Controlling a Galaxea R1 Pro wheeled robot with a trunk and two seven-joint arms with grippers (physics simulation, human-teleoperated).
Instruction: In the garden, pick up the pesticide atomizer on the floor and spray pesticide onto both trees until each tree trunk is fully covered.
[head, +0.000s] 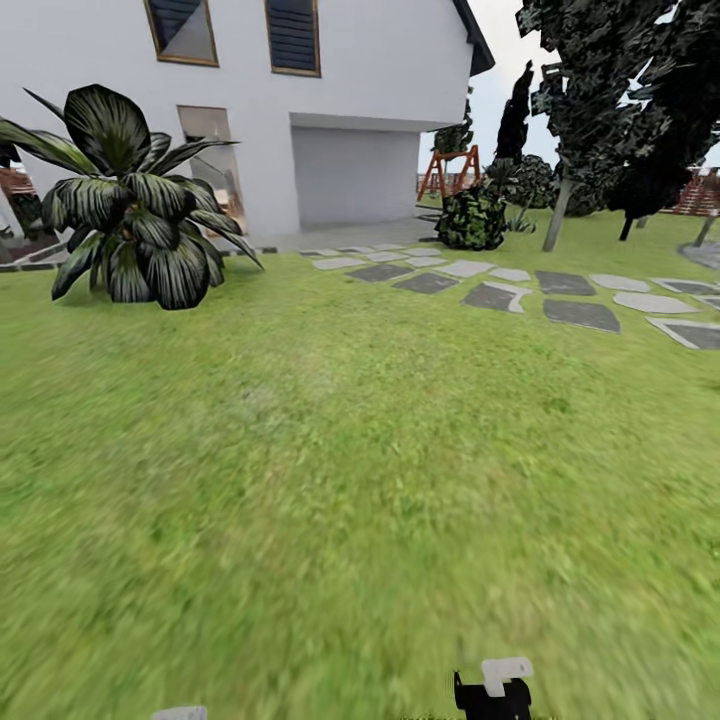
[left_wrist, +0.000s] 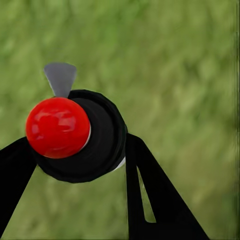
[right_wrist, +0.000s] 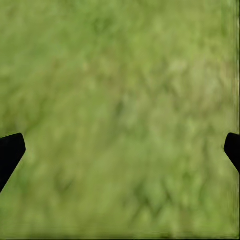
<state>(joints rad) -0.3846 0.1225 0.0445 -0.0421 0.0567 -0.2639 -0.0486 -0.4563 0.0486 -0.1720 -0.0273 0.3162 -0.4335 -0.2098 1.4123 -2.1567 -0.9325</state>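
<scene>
No brand, label or legible writing is seen anywhere. In the left wrist view the pesticide atomizer (left_wrist: 80, 137), a dark round body with a red ball and a grey nozzle tab, is clamped between the black fingers of the left gripper (left_wrist: 82, 165) above blurred lawn (left_wrist: 190, 75). The right gripper (right_wrist: 120, 150) is spread wide over grass, its tips at opposite frame edges, nothing between them; in the head view, a white house (head: 340, 110), a broad-leaved palm (head: 130, 200) and stepping stones (head: 580, 312) are seen.
</scene>
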